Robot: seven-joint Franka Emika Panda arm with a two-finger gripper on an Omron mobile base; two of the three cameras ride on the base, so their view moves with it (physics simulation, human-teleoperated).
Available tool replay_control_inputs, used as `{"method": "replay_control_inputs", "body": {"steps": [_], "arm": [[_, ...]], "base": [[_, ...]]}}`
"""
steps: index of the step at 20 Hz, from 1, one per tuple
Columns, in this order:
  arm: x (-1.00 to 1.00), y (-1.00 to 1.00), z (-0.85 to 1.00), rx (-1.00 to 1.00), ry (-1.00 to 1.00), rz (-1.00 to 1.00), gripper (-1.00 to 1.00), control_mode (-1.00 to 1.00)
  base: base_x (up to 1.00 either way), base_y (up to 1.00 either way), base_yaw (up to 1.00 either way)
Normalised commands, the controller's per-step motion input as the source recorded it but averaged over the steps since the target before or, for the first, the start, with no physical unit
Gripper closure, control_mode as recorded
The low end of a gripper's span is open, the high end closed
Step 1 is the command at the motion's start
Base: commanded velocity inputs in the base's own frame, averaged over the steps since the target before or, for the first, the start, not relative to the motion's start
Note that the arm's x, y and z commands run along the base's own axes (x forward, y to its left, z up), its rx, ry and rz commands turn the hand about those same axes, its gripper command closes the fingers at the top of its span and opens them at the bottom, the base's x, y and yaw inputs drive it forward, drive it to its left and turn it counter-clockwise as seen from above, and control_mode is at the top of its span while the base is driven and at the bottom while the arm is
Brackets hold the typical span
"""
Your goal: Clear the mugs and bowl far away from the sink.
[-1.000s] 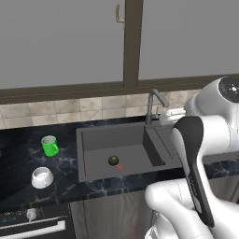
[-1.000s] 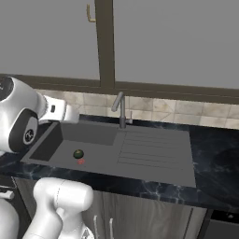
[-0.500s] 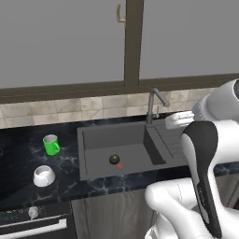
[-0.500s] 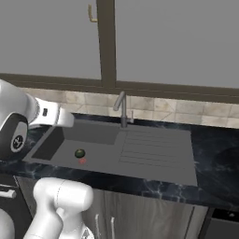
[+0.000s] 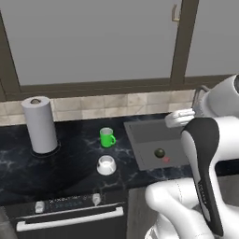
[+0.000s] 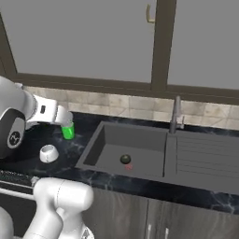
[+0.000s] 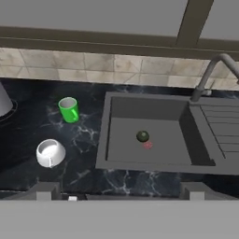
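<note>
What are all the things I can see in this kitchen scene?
mug: one, bright green, on the dark counter left of the sink.
second mug: one, white, on the counter in front of the green mug.
paper-towel roll: one, white, upright at the counter's left.
sink: one, dark grey, set into the counter, with a ribbed drainboard.
small ball-shaped object: one, dark green, on the basin floor.
faucet: one, metal, behind the sink.
oven front: one, dark, with knobs and handle, below the counter.
gripper: one, dark-tipped, open, above the counter's front edge, holding nothing.
</note>
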Motion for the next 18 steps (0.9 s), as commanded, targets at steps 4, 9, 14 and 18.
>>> {"method": "replay_control_inputs", "body": {"steps": [4, 9, 14, 18], "arm": [[0.00, 0.00, 0.00, 0.00, 0.00, 0.00, -1.00, 1.00], [0.00, 0.00, 0.00, 0.00, 0.00, 0.00, -1.00, 1.00], [0.00, 0.00, 0.00, 0.00, 0.00, 0.00, -1.00, 1.00], [0.00, 0.00, 0.00, 0.00, 0.00, 0.00, -1.00, 1.00]], "base": [[0.00, 0.60, 0.09], [-0.08, 0.64, 0.04], [-0.20, 0.56, 0.00], [-0.04, 0.15, 0.00]]}}
